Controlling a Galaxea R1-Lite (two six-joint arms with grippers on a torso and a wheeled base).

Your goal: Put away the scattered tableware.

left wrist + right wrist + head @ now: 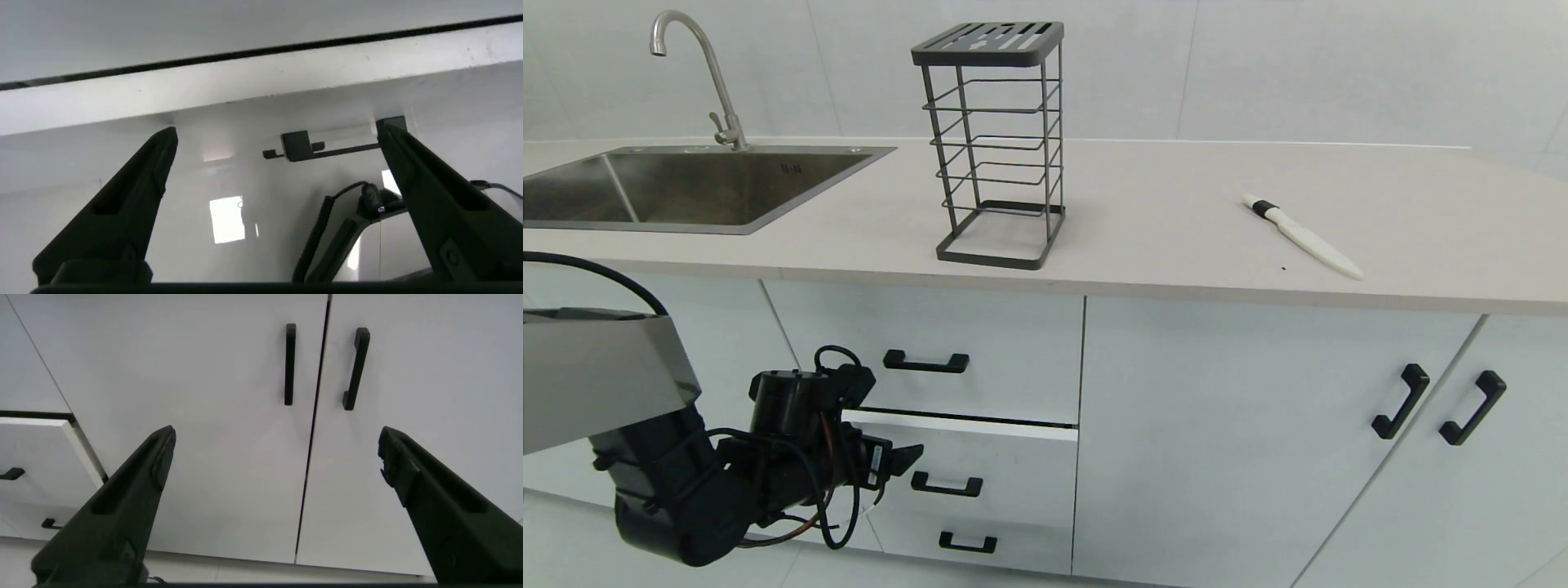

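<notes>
Knife [1303, 237] on countertop [1160, 212] (white), wire rack [999, 147] apart

Stainless steel sink [686, 184]: cut off by the head view's left edge. White drawer [964, 430], slightly ajar: interior hidden. My left pincer [278, 131] and right pincer [278, 434]: finger bases cut off by the wrist views' edges.

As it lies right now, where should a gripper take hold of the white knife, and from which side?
By the blunt end with the black band, probably the handle, coming down from above: the knife lies flat and diagonal on the counter, tapered tip toward the front edge.
</notes>
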